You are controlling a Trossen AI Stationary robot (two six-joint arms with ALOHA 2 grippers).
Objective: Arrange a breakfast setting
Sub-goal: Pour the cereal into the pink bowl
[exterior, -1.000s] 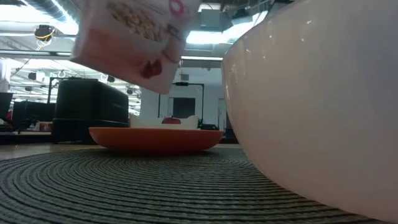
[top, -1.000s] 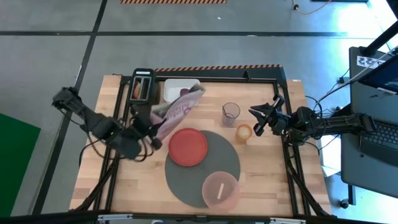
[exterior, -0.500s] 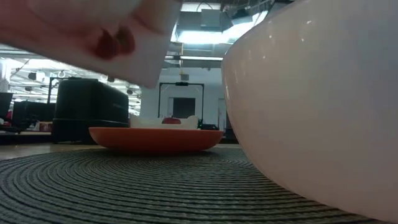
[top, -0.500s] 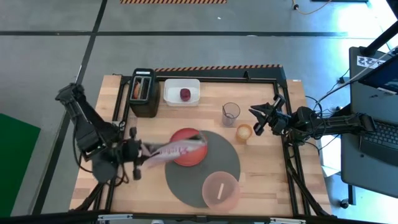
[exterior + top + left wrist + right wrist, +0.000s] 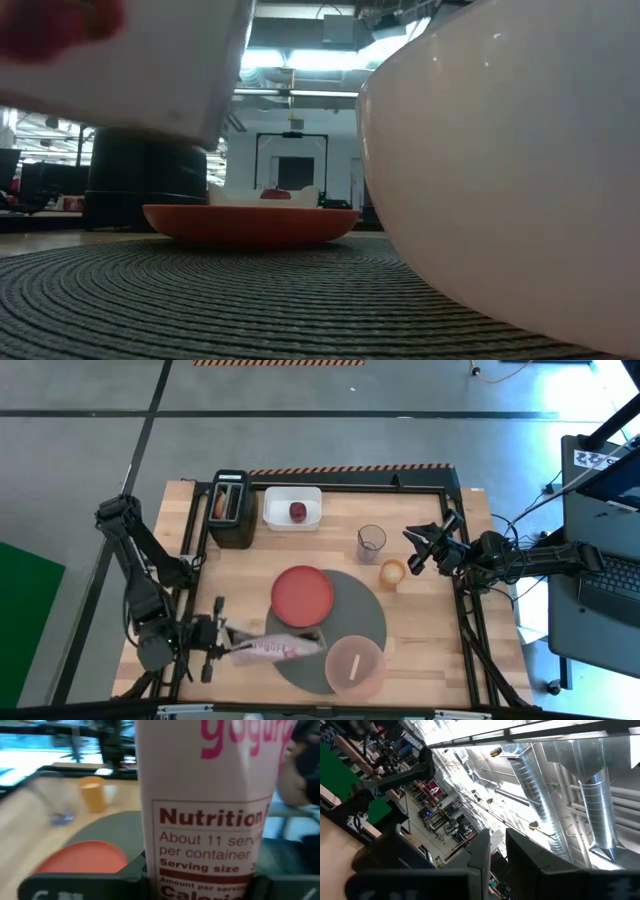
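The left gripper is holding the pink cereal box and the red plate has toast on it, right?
Not quite. The left gripper does hold the pink cereal box, but the red plate is bare. The high view shows this; the toast sits in the black toaster.

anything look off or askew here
Not really: the left gripper holds the pink cereal box roughly upright above the round dark-grey mat's near-left edge. Nothing looks spilled.
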